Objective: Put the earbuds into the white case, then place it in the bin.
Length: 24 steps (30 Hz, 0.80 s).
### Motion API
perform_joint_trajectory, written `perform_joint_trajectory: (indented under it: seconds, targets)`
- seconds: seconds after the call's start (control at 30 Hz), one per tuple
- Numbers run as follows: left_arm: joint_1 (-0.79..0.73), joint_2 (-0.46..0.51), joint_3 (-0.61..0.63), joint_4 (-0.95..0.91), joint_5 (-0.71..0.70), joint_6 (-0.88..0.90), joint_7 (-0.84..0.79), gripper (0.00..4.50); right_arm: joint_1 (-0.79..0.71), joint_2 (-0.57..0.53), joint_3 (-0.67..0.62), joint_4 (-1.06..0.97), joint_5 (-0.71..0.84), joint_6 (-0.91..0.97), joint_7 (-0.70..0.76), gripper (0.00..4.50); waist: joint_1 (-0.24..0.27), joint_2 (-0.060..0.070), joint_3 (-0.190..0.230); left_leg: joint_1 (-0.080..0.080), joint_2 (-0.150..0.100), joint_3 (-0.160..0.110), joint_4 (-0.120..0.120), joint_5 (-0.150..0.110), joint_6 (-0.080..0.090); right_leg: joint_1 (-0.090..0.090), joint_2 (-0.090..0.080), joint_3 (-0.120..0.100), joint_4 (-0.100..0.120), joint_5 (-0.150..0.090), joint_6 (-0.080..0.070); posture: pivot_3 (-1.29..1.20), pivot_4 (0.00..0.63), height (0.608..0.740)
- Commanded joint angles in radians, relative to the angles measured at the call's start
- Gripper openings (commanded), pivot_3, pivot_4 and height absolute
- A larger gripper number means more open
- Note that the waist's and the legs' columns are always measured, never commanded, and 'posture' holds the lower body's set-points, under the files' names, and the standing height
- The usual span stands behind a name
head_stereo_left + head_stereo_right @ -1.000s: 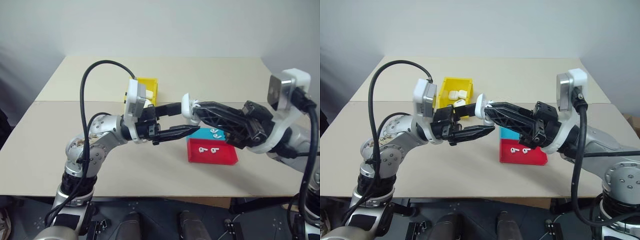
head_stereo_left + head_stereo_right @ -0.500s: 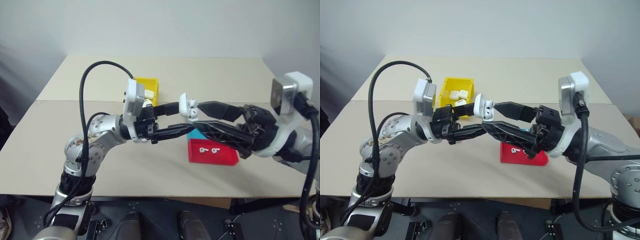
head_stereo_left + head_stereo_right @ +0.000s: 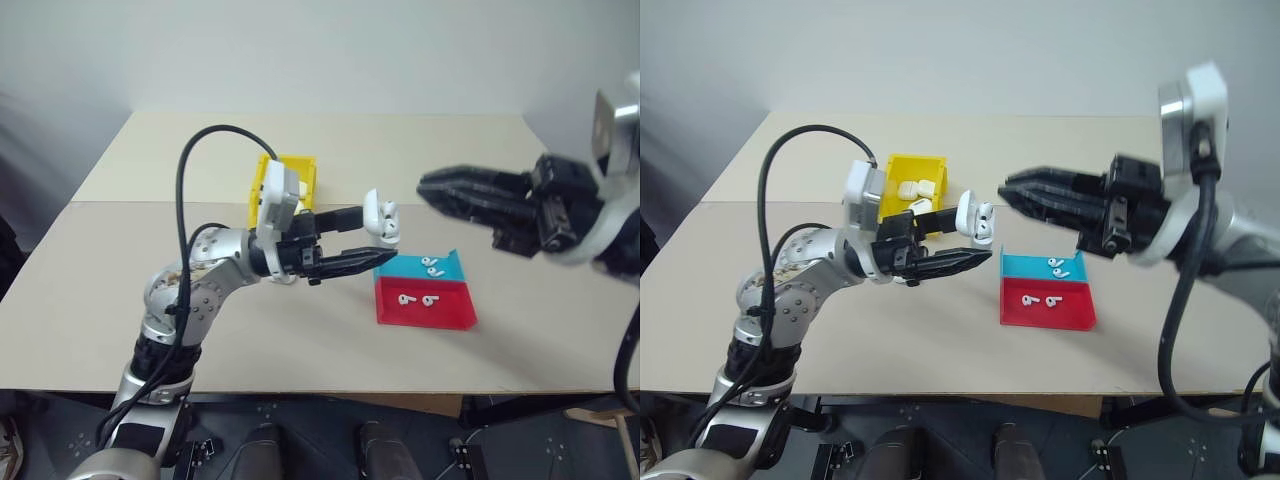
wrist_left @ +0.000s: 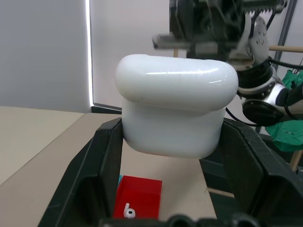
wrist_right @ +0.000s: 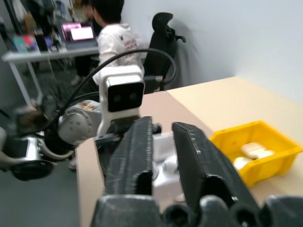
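You've got the left gripper (image 3: 372, 240) clamped on the white case (image 3: 381, 217), mid-frame; right gripper (image 3: 1012, 190) slightly open, empty. Four earbuds (image 3: 1049, 298) across teal tray (image 3: 1020, 266) and red tray (image 3: 1080, 318); yellow bin (image 3: 894, 170) behind.

place: robotics lab or office | evidence: person (image 5: 111, 35) at a desk (image 5: 47, 54) with lit laptop (image 5: 80, 33) (black office chair (image 5: 161, 33) alongside) | beige worktable (image 3: 330, 150), plain walls

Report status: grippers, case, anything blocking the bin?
Left gripper shut on the white case, lid open, held above the table. Right gripper slightly open, empty, apart from it. Path to the bin looks clear.
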Motion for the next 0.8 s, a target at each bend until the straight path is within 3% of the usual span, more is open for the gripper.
perform_joint_trajectory:
  seconds: [0.03, 0.23, 0.43, 0.67, 0.77, 0.8]
  targets:
    - [-0.030, -0.013, -0.018, 0.029, 0.032, -0.043, -0.045, 2.76, -0.184, 0.007, 0.148, 0.077, -0.177, 0.012, 0.127, 0.02, -0.004, 0.000, 0.000, 0.000, 0.000, 0.000, 0.000, 0.000, 0.000, 0.000, 0.000, 0.000, 0.000, 0.000, 0.000, 0.00, 0.150, 0.740]
    - [-0.057, -0.039, -0.021, 0.072, 0.058, -0.066, -0.062, 2.76, -0.388, 0.051, 0.369, 0.121, -0.435, -0.010, 0.332, 0.02, 0.002, 0.000, 0.000, -0.004, 0.000, 0.000, -0.001, 0.000, 0.000, -0.005, 0.000, 0.000, 0.001, 0.006, -0.001, 0.00, 0.150, 0.740]
    - [-0.046, -0.047, -0.021, 0.056, 0.077, -0.076, -0.055, 2.76, -0.404, 0.054, 0.504, 0.081, -0.661, -0.104, 0.507, 0.02, 0.007, 0.000, 0.000, -0.010, 0.000, 0.000, 0.000, 0.000, 0.000, -0.011, 0.000, 0.000, 0.001, 0.007, -0.001, 0.00, 0.150, 0.740]
    - [-0.030, -0.042, -0.004, 0.033, 0.085, -0.077, -0.043, 2.76, -0.302, -0.035, 0.430, 0.061, -0.731, -0.164, 0.634, 0.02, 0.007, 0.001, 0.000, -0.010, 0.000, 0.000, 0.001, 0.000, 0.000, -0.010, 0.000, -0.001, 0.003, 0.007, -0.001, 0.00, 0.150, 0.740]
    - [-0.020, -0.038, 0.000, 0.021, 0.085, -0.077, -0.041, 2.76, -0.272, -0.053, 0.382, 0.059, -0.725, -0.150, 0.635, 0.02, 0.006, 0.001, 0.000, -0.009, 0.000, 0.000, 0.001, 0.000, 0.000, -0.010, 0.000, 0.000, 0.003, 0.007, 0.000, 0.00, 0.150, 0.740]
    - [-0.012, -0.039, 0.003, 0.012, 0.087, -0.081, -0.032, 2.76, -0.249, -0.043, 0.312, 0.063, -0.678, -0.112, 0.590, 0.02, 0.004, 0.001, -0.001, -0.009, 0.000, 0.000, 0.001, 0.000, 0.000, -0.010, 0.000, 0.000, 0.003, 0.007, 0.000, 0.00, 0.150, 0.740]
